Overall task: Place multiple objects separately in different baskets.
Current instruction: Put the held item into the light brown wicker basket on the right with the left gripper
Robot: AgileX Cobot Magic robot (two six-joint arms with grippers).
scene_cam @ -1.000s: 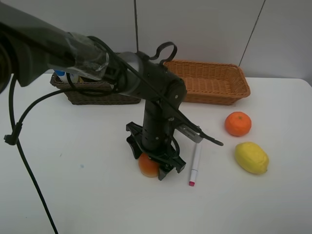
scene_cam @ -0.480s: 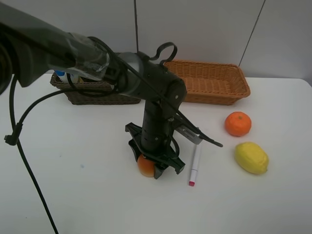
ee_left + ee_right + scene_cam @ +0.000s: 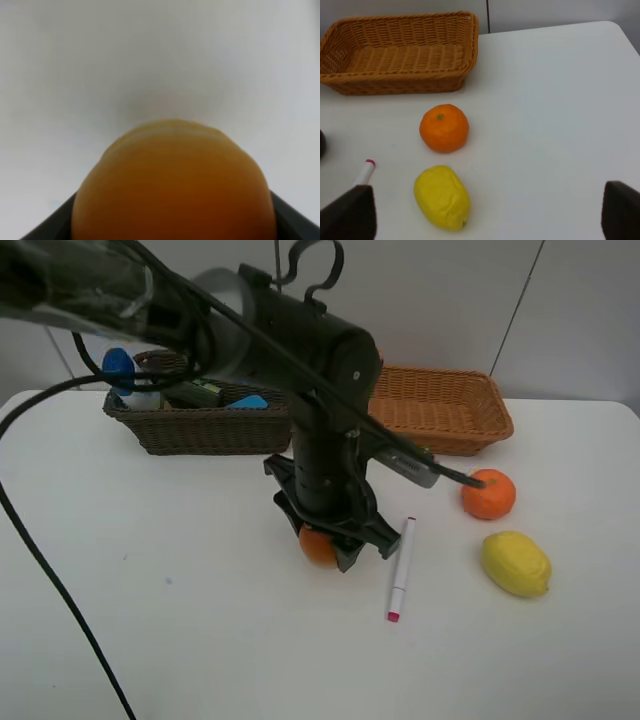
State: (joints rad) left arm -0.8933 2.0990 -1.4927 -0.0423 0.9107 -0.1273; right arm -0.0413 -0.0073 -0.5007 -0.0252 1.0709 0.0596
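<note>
Over the white surface (image 3: 150, 620) the left tool (image 3: 324, 538) clamps the red-orange fruit (image 3: 317, 548), the light orange-tan basket (image 3: 440, 410) lying beyond it at the far edge; the right tool (image 3: 486, 214) stands apart.

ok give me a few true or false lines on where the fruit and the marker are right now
The left gripper is shut on the red-orange fruit. True.
The lemon lies in the light orange-tan basket. False: it lies on the table, outside the basket.
The white pink-tipped marker lies on the table. True.
The right gripper holds the orange. False: its jaws stand open and the orange sits on the table.
</note>
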